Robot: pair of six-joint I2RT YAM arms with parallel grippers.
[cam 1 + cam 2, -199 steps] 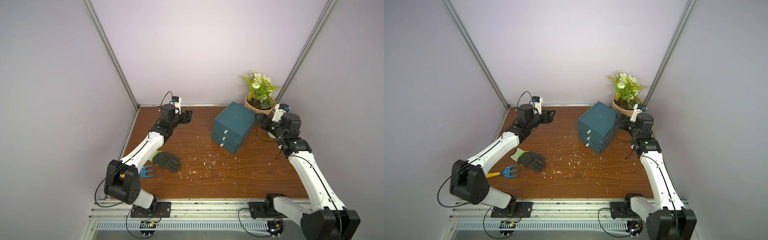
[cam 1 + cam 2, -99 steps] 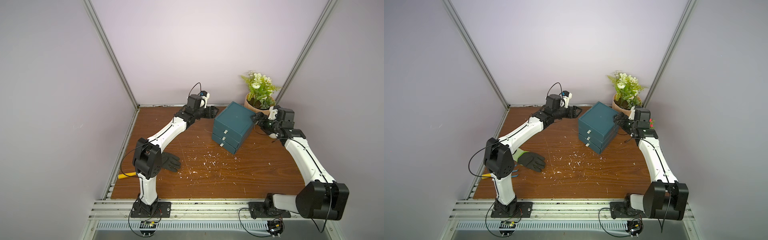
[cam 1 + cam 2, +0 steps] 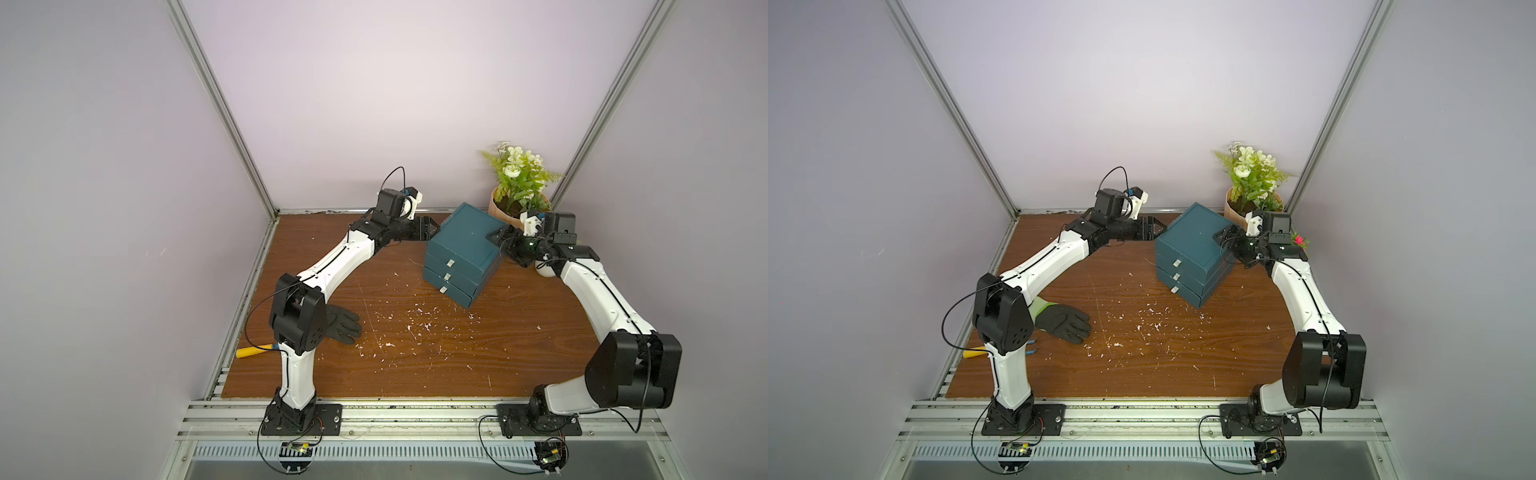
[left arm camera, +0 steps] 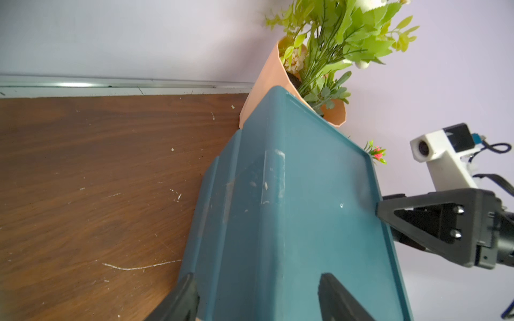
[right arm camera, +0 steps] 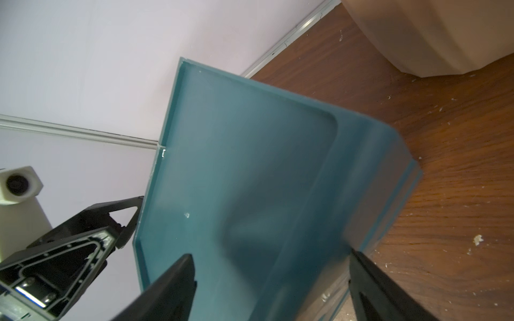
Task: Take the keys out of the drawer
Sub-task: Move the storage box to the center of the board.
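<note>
Keys are not showing in any view; judging by the task, they are lying inside the teal chest (image 3: 461, 245), whose three drawers (image 3: 447, 276) are all sitting shut. Your left claw (image 3: 432, 229) is hanging open at the chest's left corner. Your right claw (image 3: 495, 237) is standing open across its right top edge. Neither is clamping, as far as I can tell. You are moving in to grip the chest, so be pressing evenly from both sides to turn its drawers to the front, sliding it left on the counter (image 3: 415, 365). Then be freeing one claw for a white pull tab (image 3: 450, 262), pulling straight out.
</note>
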